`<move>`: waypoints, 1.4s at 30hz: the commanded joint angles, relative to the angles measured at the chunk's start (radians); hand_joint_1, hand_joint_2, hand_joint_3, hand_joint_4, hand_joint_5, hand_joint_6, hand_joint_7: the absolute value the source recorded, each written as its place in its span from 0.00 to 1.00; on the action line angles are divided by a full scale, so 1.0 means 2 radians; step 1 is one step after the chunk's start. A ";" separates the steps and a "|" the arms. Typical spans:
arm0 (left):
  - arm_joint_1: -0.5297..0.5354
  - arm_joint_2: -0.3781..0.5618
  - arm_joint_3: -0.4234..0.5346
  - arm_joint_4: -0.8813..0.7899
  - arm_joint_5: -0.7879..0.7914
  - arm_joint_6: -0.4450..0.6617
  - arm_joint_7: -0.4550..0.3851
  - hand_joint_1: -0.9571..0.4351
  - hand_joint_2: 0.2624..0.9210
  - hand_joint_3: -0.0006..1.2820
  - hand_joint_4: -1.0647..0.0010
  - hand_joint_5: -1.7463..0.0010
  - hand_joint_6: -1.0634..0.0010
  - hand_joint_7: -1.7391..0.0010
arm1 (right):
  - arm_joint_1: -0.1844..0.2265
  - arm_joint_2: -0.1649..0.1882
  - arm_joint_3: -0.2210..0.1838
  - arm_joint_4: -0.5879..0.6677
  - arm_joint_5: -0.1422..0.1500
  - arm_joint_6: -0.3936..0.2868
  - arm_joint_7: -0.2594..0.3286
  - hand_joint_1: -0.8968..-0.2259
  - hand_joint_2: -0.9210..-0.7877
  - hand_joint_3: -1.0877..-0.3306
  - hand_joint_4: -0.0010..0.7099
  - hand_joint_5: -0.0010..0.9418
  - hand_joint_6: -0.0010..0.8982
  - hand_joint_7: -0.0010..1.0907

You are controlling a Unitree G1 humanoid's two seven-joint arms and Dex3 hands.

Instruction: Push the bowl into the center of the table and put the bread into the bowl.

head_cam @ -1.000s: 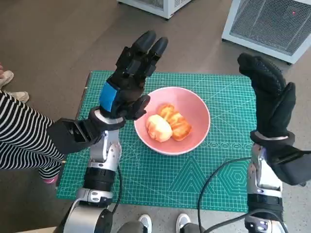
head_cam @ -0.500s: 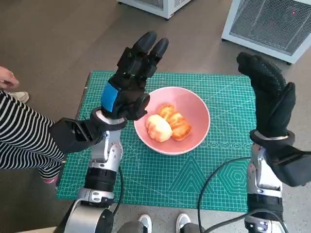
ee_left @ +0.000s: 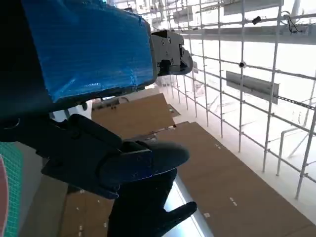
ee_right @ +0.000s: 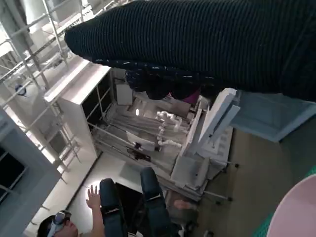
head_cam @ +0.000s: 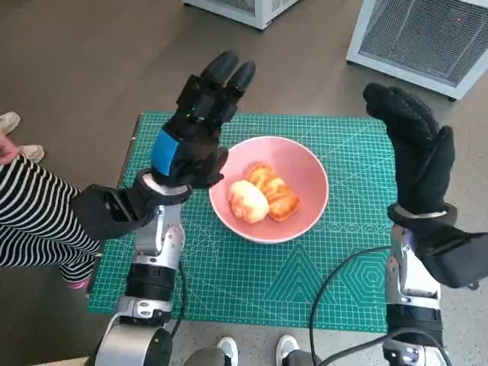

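Overhead, bread (head_cam: 264,197) in bowl (head_cam: 309,171) — both hands raised, fingers spread, empty; left thumb hidden.

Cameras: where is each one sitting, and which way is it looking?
Head view: on the robot's head, looking steeply down at the pink bowl with bread on the green mat; both forearms, left hand and right hand show.
Left wrist view: behind the left hand, facing up toward the ceiling; its blue-taped back and fingers show.
Right wrist view: behind the gloved right hand, facing across the room.
Shared: head and right wrist views both show the bowl.
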 commanded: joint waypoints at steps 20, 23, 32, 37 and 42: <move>0.019 0.022 -0.005 -0.006 0.052 -0.041 0.041 0.24 0.80 0.52 1.00 0.87 1.00 0.79 | -0.011 0.005 0.010 0.029 0.004 0.007 0.018 0.31 0.00 0.48 0.23 0.01 0.04 0.47; 0.021 0.023 -0.006 -0.010 0.052 -0.038 0.043 0.25 0.79 0.52 1.00 0.87 1.00 0.78 | -0.011 0.005 0.011 0.030 0.004 0.007 0.020 0.31 0.00 0.48 0.23 0.01 0.04 0.47; 0.025 0.024 -0.008 -0.017 0.056 -0.035 0.046 0.26 0.78 0.53 1.00 0.87 1.00 0.77 | -0.014 0.005 0.009 0.036 0.007 0.005 0.025 0.30 0.00 0.48 0.24 0.01 0.04 0.47; 0.028 0.025 -0.010 -0.019 0.057 -0.032 0.046 0.27 0.78 0.53 1.00 0.87 1.00 0.77 | -0.014 0.005 0.009 0.038 0.008 0.005 0.027 0.30 0.00 0.48 0.25 0.01 0.04 0.47; 0.029 0.026 -0.011 -0.019 0.058 -0.030 0.046 0.27 0.78 0.53 1.00 0.87 1.00 0.77 | -0.014 0.006 0.008 0.037 0.009 0.005 0.029 0.30 0.00 0.49 0.25 0.01 0.04 0.47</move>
